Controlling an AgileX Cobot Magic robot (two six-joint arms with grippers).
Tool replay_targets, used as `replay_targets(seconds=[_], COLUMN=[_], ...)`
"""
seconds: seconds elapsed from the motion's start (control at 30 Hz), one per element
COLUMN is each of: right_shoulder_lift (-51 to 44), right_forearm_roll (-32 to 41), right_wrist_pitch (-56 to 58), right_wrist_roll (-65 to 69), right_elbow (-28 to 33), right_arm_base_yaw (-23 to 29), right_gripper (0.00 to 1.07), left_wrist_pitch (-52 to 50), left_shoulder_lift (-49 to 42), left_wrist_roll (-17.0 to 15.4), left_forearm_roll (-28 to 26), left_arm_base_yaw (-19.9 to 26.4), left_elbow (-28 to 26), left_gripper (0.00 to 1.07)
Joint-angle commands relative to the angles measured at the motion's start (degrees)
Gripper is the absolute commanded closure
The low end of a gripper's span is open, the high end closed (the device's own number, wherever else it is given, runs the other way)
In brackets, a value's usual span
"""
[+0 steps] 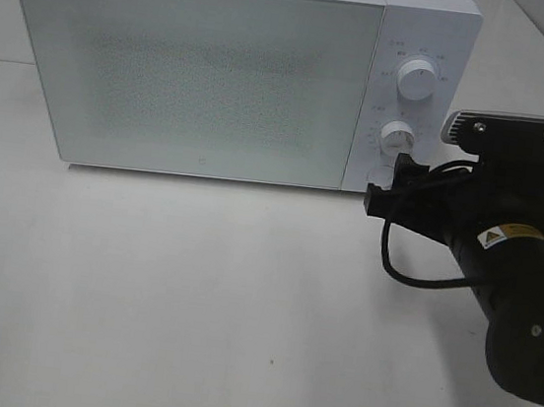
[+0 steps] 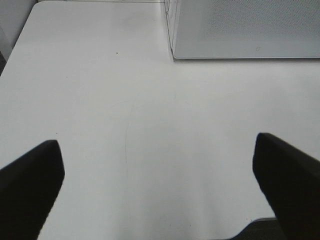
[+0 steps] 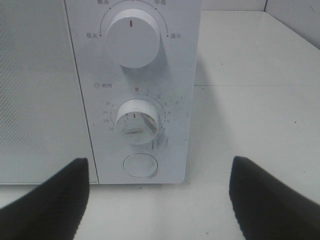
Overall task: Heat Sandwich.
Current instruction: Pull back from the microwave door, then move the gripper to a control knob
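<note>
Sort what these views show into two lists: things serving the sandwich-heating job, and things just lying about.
Serving the job: microwave, door shut; upper knob; timer knob; round button; right gripper, open, facing those controls. The sandwich is not in view.

Lying about: no loose item shows; only the table, with the left gripper open above it.

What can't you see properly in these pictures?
- Inside the microwave: its closed, dotted door hides it in every view, so no sandwich shows anywhere.
- The left hand: outside the high view; its wrist view shows only two fingertips.
- Markings round the top dial: too small in the high view.
</note>
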Motion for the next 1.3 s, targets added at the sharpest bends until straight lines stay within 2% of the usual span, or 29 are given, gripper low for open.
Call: replay_targets(seconds=[0.03,0.27,0.73,0.87,1.3], right_shoulder_lift=[1.89,5.73,12.03,14.15,15.01], right_forearm_roll=[-2.75,-5.84,-9.05,-10.37,-11.12], right_wrist_pitch=[1.03,3.04,5.44,7.05,7.10], right_wrist_roll=[1.43,1.55,2.29,2.29,2.29], right_elbow=[-2.58,-7.45,-14.27,-17.59,-18.96], right_arm_base_yaw=[-2.12,-5.27,-7.45,-10.08,-10.08], right_gripper=[0.32,0.32,0.32,0.32,0.33], left_wrist_pitch=[-0.17,-0.17,-0.17,-0.17,-0.17], left_shoulder_lift=[-0.92,-0.92,-0.92,-0.92,-0.92], left_wrist_roll=[-0.23,-0.23,-0.23,-0.17,-0.17], left_forearm_roll=[-0.11,-0.11,-0.11,-0.11,-0.11], left_arm_base_yaw=[0.17,0.17,0.17,0.17,0.17], left_elbow=[0.06,0.06,0.06,0.06,0.06], left_gripper=[0.09,0.09,0.09,0.09,0.09])
